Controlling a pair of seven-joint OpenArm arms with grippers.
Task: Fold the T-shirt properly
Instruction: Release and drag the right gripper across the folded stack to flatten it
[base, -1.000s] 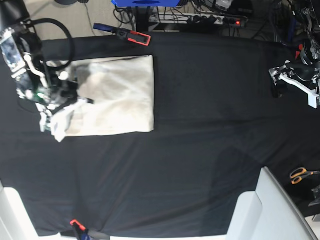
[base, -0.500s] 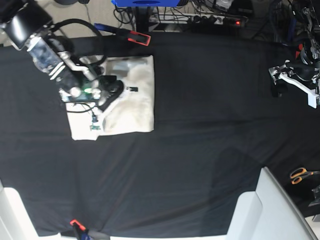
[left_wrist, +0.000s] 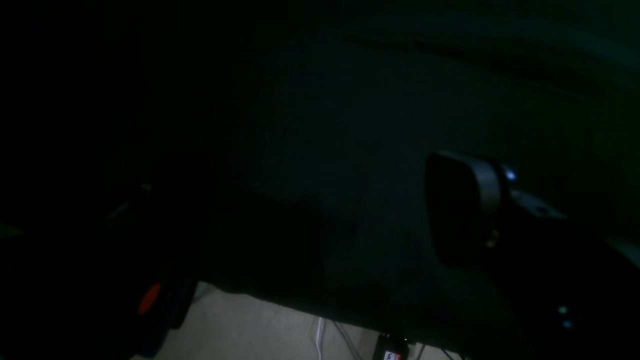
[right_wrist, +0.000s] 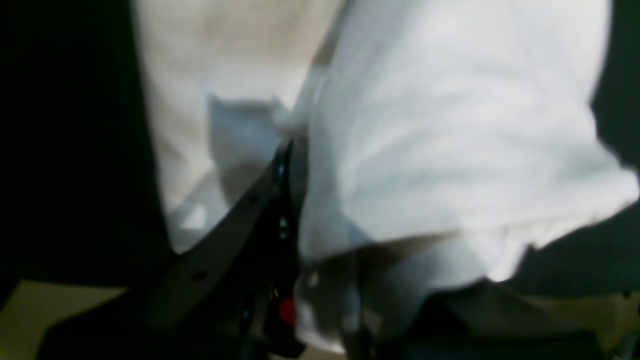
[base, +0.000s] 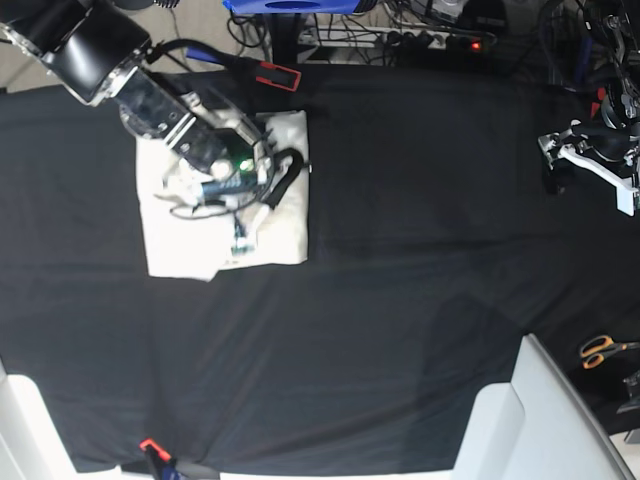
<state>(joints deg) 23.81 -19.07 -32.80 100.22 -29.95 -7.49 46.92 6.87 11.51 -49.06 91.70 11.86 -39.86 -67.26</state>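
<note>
Right gripper (base: 262, 200) pinched shirt (base: 170, 235) fold over far-left pile. Left gripper (base: 580, 155) spread wide, empty, far right over cloth (base: 400, 300).

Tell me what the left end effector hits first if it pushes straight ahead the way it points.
Probably the black table cloth: it fills the dim wrist view ahead of the left end effector. Depth is unclear.

Plain cream, printless, wrinkled cotton T-shirt (base: 190, 245); flat black table cloth (base: 400, 260); orange-handled metal scissors (base: 600, 349); red-and-black plastic clamp (base: 268, 72); blue plastic stand base (base: 290, 5).
</note>
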